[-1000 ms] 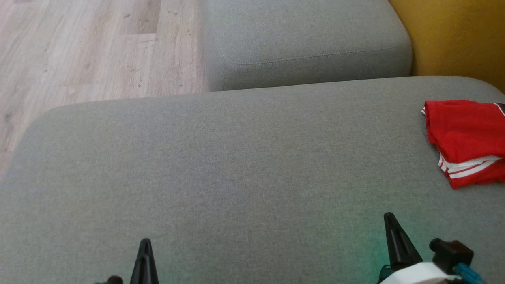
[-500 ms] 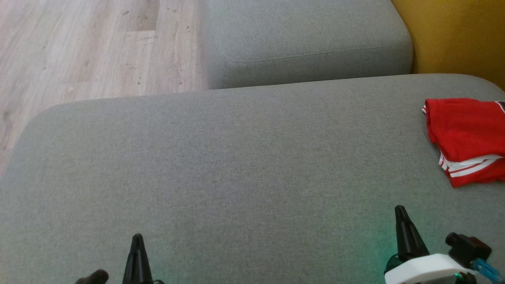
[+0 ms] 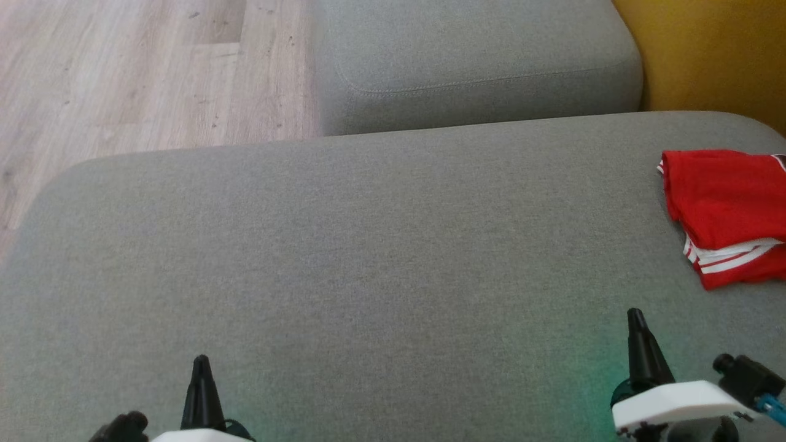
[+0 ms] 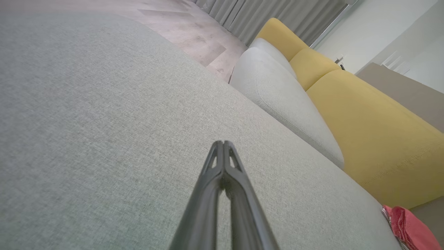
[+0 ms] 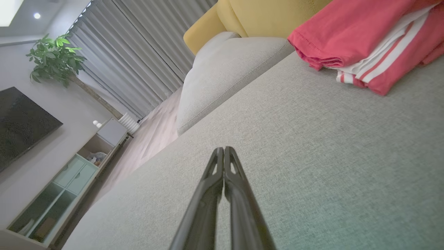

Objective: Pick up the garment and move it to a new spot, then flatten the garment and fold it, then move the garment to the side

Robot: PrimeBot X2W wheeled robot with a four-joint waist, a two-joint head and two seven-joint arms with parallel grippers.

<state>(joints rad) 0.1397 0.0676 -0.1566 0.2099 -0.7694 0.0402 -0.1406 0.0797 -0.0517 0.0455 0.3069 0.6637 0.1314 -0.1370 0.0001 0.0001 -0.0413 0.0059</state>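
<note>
Head view: shows the garment (image 3: 724, 202), red with white stripes, folded and lying at the far right of the grey sofa seat (image 3: 368, 245), partly cut by the picture edge. Looks already put to the side, so probably leaves little of the task to do. Finds the left end effector (image 3: 201, 368) low at the left and the right end effector (image 3: 637, 325) low at the right, each well apart from the garment and holding nothing, likely parked clear of the fold.

Left wrist view: confirms the fingers (image 4: 210, 198) pressed together, narrow and empty, over the bare seat. Adds the yellow backrest (image 4: 381, 139) and catches just a corner of the garment at the lower right.

Right wrist view: gives the same closed, empty fingers. Reveals the stacked layers of the fold from near, and the room beyond: curtain (image 5: 138, 52), plant (image 5: 52, 59), cabinet (image 5: 69, 177).
</note>
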